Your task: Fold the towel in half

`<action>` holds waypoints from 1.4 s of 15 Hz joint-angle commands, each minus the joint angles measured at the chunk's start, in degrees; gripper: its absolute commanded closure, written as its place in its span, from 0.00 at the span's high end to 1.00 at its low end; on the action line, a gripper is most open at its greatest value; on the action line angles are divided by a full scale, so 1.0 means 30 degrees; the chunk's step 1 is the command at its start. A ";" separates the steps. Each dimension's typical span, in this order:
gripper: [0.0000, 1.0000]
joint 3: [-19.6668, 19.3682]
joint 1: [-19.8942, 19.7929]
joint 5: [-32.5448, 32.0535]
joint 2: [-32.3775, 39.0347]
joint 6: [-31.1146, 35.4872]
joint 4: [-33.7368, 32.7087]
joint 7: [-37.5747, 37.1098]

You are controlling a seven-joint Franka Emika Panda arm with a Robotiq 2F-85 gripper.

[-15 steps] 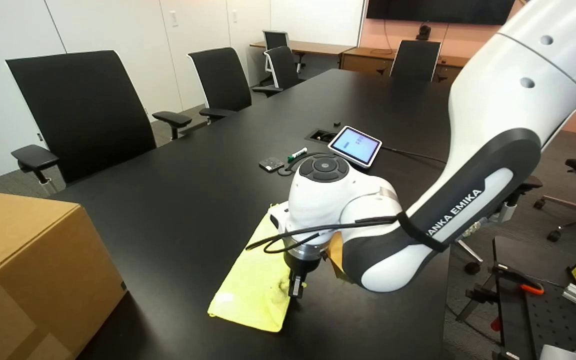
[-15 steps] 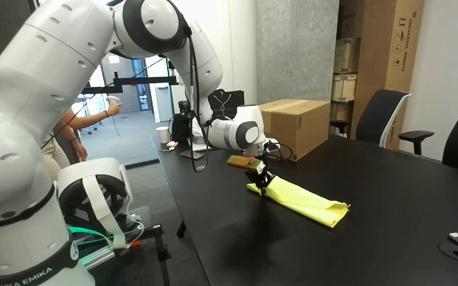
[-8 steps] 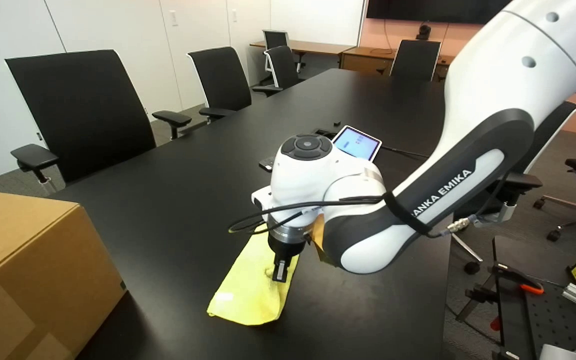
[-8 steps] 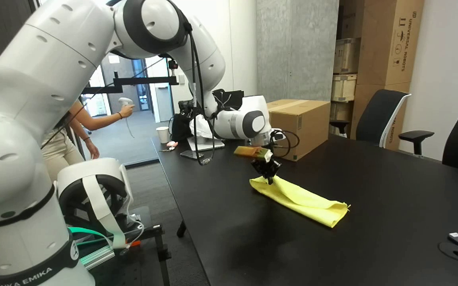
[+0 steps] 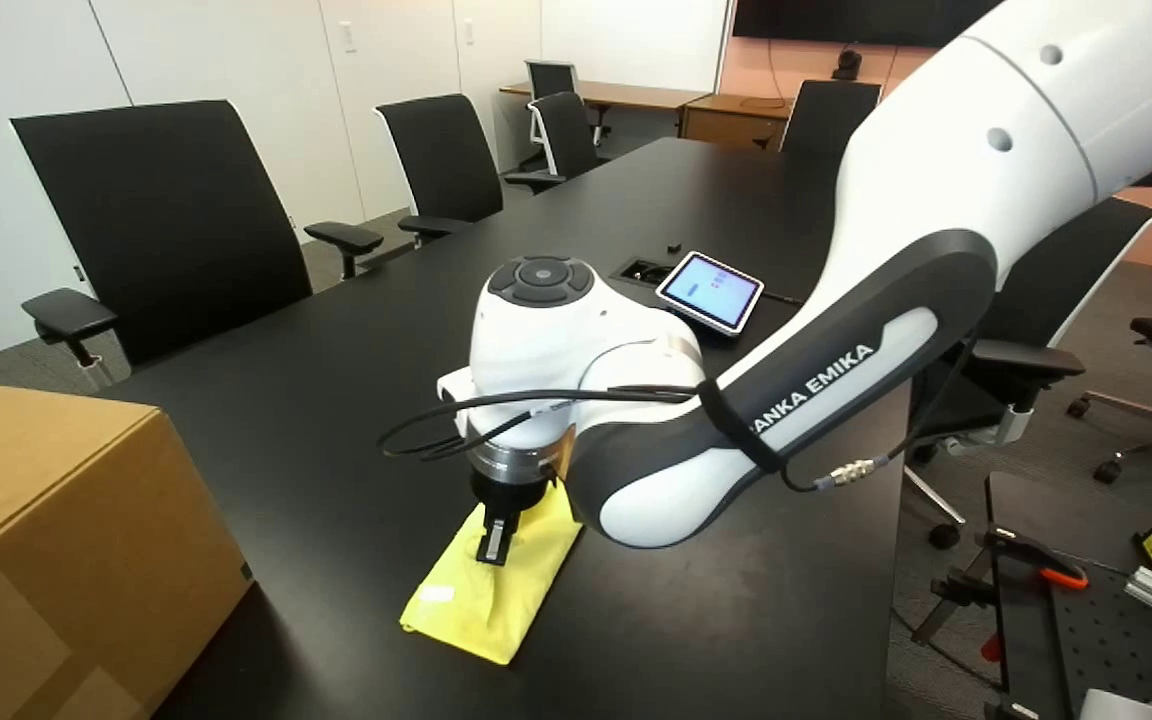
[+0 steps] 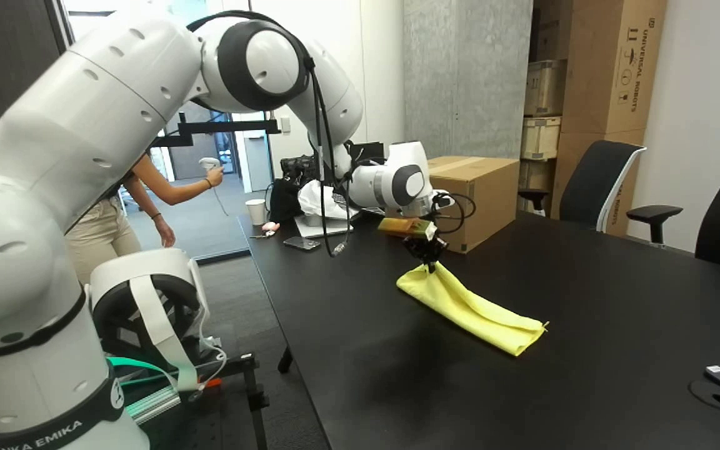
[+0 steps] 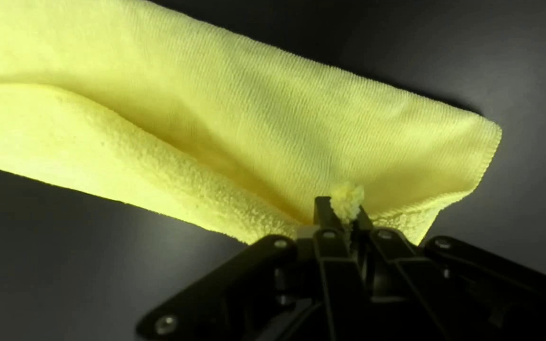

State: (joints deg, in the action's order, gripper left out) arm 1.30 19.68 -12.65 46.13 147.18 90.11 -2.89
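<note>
The pale yellow towel [image 5: 526,575] lies on the black table and shows in both exterior views [image 6: 479,315]. My gripper [image 5: 493,553] is over the end of the towel nearer the cardboard box. In the wrist view my gripper [image 7: 345,215] is shut on a pinched bit of the towel [image 7: 254,109], with a tuft sticking out between the fingertips. In an exterior view the towel rises to a peak at my gripper [image 6: 430,267], while its far end lies on the table. A long lengthwise fold runs along it. The underside of the towel is hidden.
A brown cardboard box [image 5: 106,560] stands on the table near the gripper, also in an exterior view [image 6: 485,200]. A tablet [image 5: 711,290] lies farther along the table [image 5: 736,610]. A phone [image 6: 302,243], a cup [image 6: 256,212] and bags are near the table's end. Chairs [image 5: 166,220] surround it.
My gripper has moved across the towel toward the box side and risen a little. The pinched edge has gone with it, and the towel's end is lifted higher into a peak.
</note>
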 commanded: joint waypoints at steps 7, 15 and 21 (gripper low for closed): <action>0.11 -0.0142 0.0888 -0.0998 0.4749 -0.0533 -0.6988 0.0927; 0.38 -0.2685 0.1612 -0.1671 0.7065 0.2206 -1.0856 -0.0480; 0.83 -0.3704 0.1610 -0.1432 0.7677 0.1525 -1.2716 -0.1672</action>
State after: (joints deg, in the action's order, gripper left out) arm -8.11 24.26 -16.36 66.96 152.72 57.55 -4.90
